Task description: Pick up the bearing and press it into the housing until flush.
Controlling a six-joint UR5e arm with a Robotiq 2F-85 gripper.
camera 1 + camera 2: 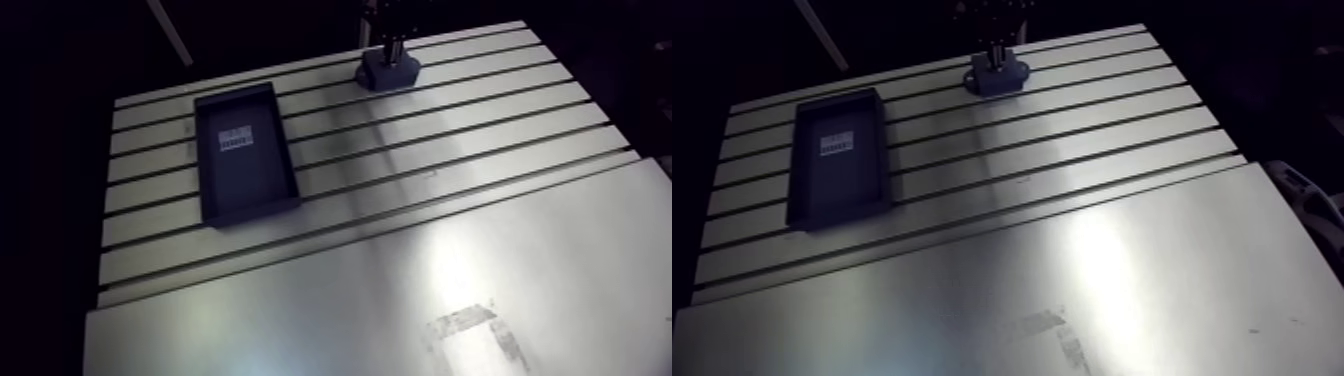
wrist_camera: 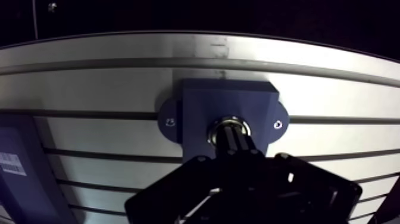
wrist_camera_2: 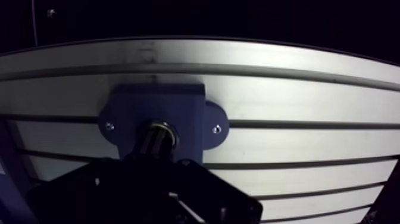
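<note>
Closest to me, in the lower part of the arm view, is a flat metal sheet [image 1: 300, 320] with a rubbed, patchy mark [image 1: 470, 322] at the lower right. Past it is the table [image 1: 480, 150], with long dark slots running across it. A black tray [image 1: 250, 190] lies flat on the table at the upper left, and it has a small white label [image 1: 236, 138] inside. Farthest away, at the top middle of the frame, my gripper [image 1: 393, 45] comes straight down onto the dark blue housing [image 1: 388, 72]. In the wrist view the housing is a blue block right under me, with a round ear on each side and a small screw [image 2: 277, 124] in each ear. The bearing [image 2: 229, 124] shows as a shiny ring at the hole in the middle of the housing, right at my tip. I cannot tell if it is all the way in. My gripper is so dark here that I cannot tell if it is clenched or let go.
</note>
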